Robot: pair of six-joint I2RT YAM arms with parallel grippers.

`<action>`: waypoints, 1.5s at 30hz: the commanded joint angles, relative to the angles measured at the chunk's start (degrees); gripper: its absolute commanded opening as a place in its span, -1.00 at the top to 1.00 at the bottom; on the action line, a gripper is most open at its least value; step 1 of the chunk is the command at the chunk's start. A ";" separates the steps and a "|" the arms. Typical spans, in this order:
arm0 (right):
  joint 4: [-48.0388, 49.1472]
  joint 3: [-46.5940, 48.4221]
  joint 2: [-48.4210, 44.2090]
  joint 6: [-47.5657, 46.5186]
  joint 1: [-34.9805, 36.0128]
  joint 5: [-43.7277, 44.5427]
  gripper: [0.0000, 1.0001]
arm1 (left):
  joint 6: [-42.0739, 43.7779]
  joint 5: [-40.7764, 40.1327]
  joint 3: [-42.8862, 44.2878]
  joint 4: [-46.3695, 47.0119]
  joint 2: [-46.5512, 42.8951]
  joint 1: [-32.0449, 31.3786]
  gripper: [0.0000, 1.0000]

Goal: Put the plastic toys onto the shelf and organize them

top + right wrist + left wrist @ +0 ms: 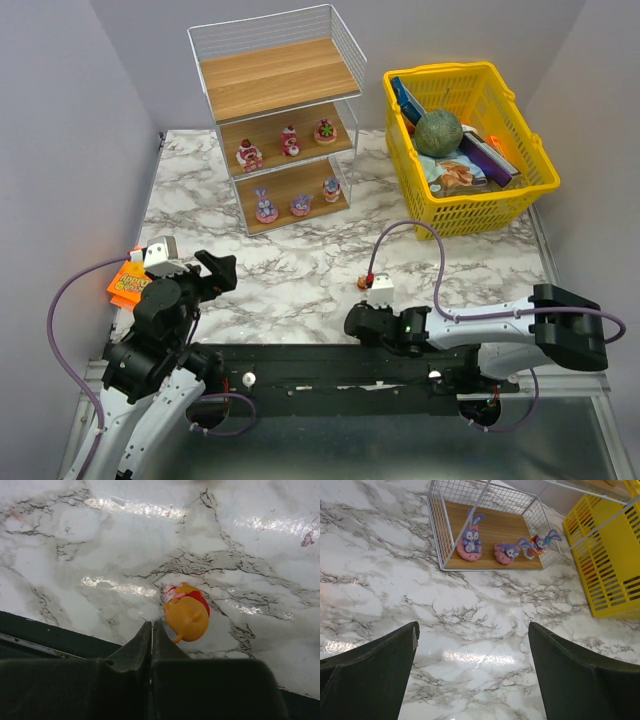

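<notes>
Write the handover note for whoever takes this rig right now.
Left gripper: open, empty, above the marble table, facing the white wire shelf with wooden boards.
Right gripper: shut on nothing; the orange-yellow plastic figurine lies on the table right beside its fingertips.
Done: three red-pink figurines on the middle board, three purple ones on the bottom board.
Left: grasp the orange-yellow figurine and shelve it; the top board is bare.

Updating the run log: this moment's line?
left gripper open | right gripper shut, empty | orange toy loose beside it | shelf: six toys
</notes>
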 commanded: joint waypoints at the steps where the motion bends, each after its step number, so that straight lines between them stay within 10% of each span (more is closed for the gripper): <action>1: -1.23 -0.31 1.88 7.18 0.50 3.88 0.82 | 0.73 0.62 -0.20 1.03 -0.29 0.16 -0.97; 20: -14.33 -8.31 -6.11 25.03 0.50 11.61 0.96 | 0.73 0.63 -0.29 1.12 -0.29 0.16 -0.97; 45: -8.35 2.59 3.29 13.78 2.53 8.36 0.99 | 0.81 0.63 -0.29 1.03 -0.47 0.16 -0.98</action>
